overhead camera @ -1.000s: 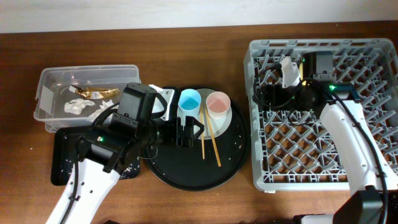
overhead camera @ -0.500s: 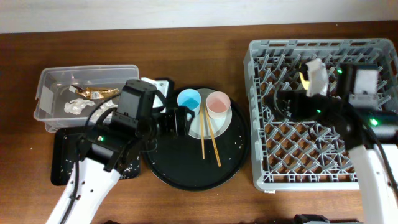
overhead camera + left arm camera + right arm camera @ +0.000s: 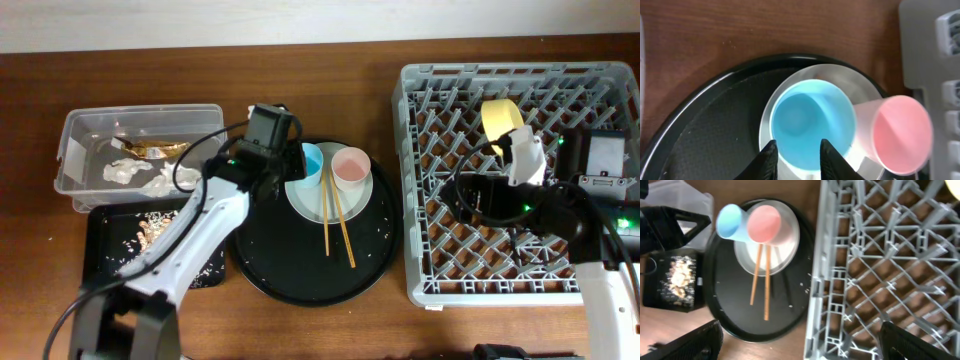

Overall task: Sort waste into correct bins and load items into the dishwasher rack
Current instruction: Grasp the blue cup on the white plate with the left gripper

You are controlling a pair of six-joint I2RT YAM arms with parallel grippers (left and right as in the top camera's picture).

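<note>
Brown wooden table — pale wall behind

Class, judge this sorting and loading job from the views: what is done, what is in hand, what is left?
Done: tissue and foil wrapper lie in the clear tub, food scraps in the small black tray, yellow cup in the rack. In hand: the closing left end effector is at the blue cup. Left: the blue cup and the pink cup, plus plate and chopsticks.

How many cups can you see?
3. The blue cup and the pink cup stand side by side on the grey-white plate, which sits in the round black tray. The third, a yellow cup, is in the rack.
</note>
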